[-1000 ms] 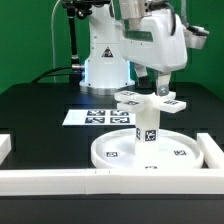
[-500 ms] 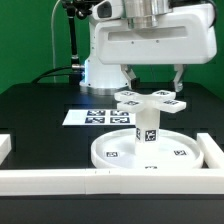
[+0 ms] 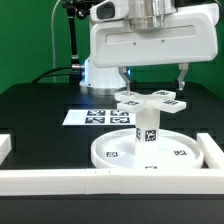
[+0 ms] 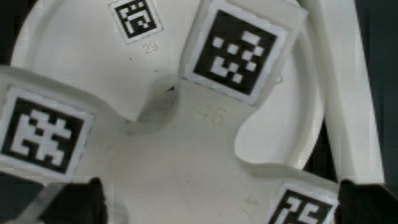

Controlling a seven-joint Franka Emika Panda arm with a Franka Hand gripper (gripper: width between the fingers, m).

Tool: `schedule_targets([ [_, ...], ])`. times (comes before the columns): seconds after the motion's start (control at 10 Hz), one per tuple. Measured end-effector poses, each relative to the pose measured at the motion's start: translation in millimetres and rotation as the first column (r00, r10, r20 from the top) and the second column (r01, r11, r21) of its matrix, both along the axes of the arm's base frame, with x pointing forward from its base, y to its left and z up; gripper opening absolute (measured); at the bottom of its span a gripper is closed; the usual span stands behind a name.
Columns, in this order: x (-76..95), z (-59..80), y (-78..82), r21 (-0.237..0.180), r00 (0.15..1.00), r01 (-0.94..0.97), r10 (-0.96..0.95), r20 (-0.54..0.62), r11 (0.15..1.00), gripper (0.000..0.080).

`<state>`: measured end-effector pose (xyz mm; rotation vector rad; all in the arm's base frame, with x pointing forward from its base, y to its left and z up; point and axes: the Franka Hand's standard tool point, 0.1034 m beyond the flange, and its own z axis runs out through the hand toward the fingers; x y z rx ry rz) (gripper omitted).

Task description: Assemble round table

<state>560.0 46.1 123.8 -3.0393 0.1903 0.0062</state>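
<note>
The large round disc [image 3: 118,152] lies flat at the front of the table. The short cylindrical leg [image 3: 147,128] stands upright on it, and the four-lobed cross base [image 3: 150,98] sits on top of the leg. My gripper [image 3: 154,82] hangs just above the cross base, open wide and empty, with one finger [image 3: 127,74] on each side of it. In the wrist view the cross base [image 4: 196,140] and its tags fill the picture, and the gripper [image 4: 222,205] has its dark fingertips [image 4: 80,200] far apart at the edge.
The marker board [image 3: 95,117] lies behind the disc. White border rails run along the front [image 3: 40,180], the exterior view's right [image 3: 212,150] and left [image 3: 5,147]. The arm's base [image 3: 100,65] stands at the back.
The hand has turned about its vertical axis, so it now faces the exterior camera broadside with fingers spread either side of the cross base. It has stayed at the same height. The parts have not moved.
</note>
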Motion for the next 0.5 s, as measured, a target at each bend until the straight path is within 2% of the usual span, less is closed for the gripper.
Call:
schedule_targets([
  [0.2,0.0,0.5,-0.5,-0.019,0.964,-0.264,0.264,0.019,0.964,0.0648],
  [0.3,0.2,0.7,0.4,-0.032,0.918,-0.394,0.395,0.025,0.918,0.0648],
  [0.5,-0.1,-0.2,-1.1,-0.039,0.874,-0.483,0.484,0.026,0.875,0.0648],
])
